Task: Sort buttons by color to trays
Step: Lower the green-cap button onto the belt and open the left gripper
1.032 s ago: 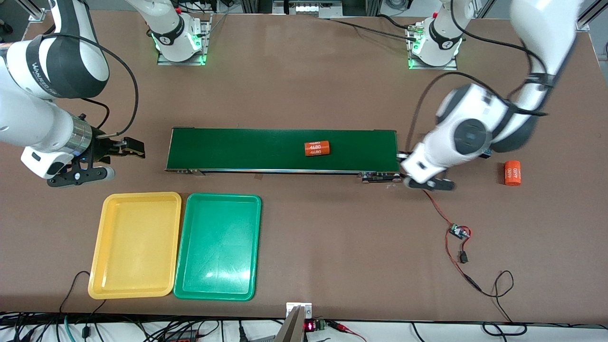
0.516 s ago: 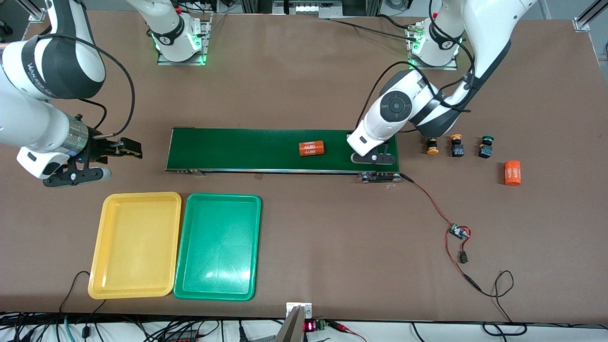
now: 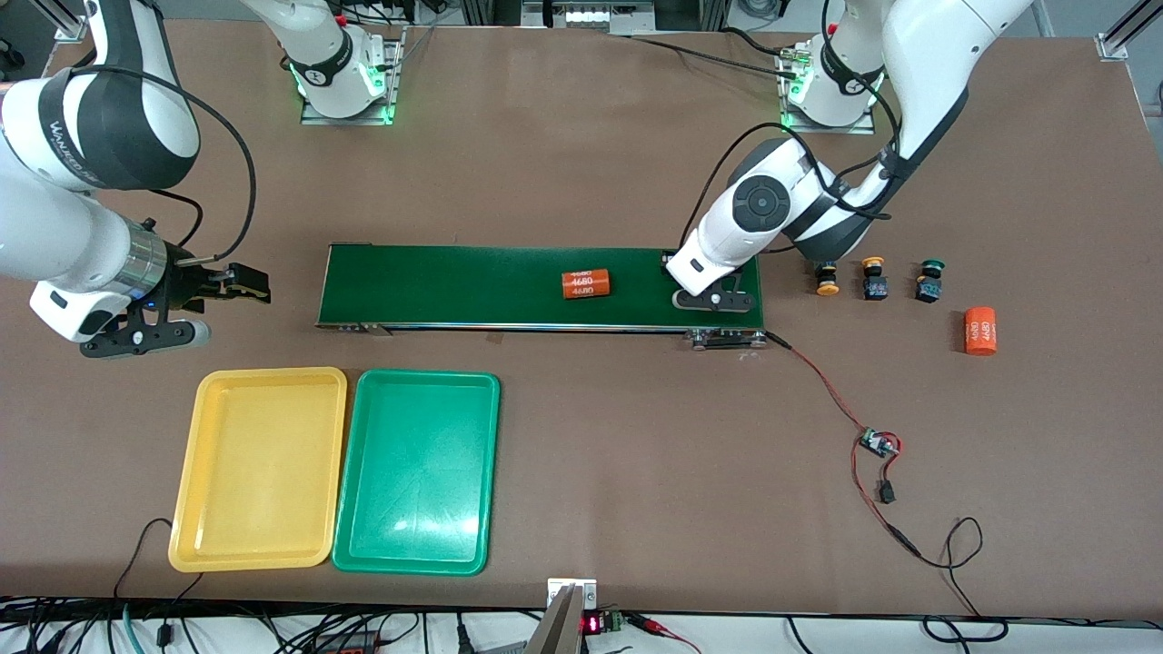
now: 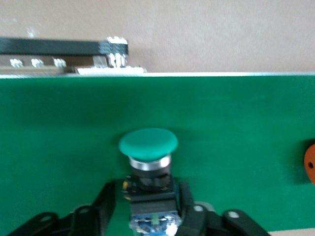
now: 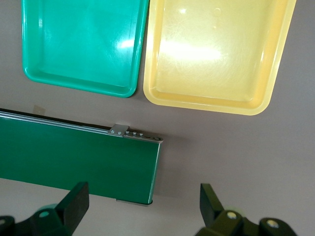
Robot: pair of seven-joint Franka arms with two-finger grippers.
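Front view: orange cylinder point(image 3: 585, 284) has shifted along the conveyor belt point(image 3: 472, 286) toward the right arm's end since the earlier frame; left gripper point(image 3: 714, 300) sits low at the belt's left-arm end; three buttons point(image 3: 874, 279) stand off that end; right gripper point(image 3: 164, 313) waits beside the belt's other end, above the yellow tray point(image 3: 260, 468) and green tray point(image 3: 418, 470). Left wrist view: green button point(image 4: 148, 172) on its side on the belt, cap toward the belt's front edge, between part-open fingers point(image 4: 104, 204); contact unclear. Right wrist view: fingers point(image 5: 74, 202) spread wide, holding nothing.

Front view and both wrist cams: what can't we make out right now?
- Green button on the conveyor belt: hidden in the front view by the left arm's wrist; only the left wrist view shows it.
- Left pincer: contact with the button's body can't be told; the picture's edge cuts its fingers off.
- Right pincer: rear parts of the open fingers cut off.
- Orange cylinder: cut by the left wrist view's edge.
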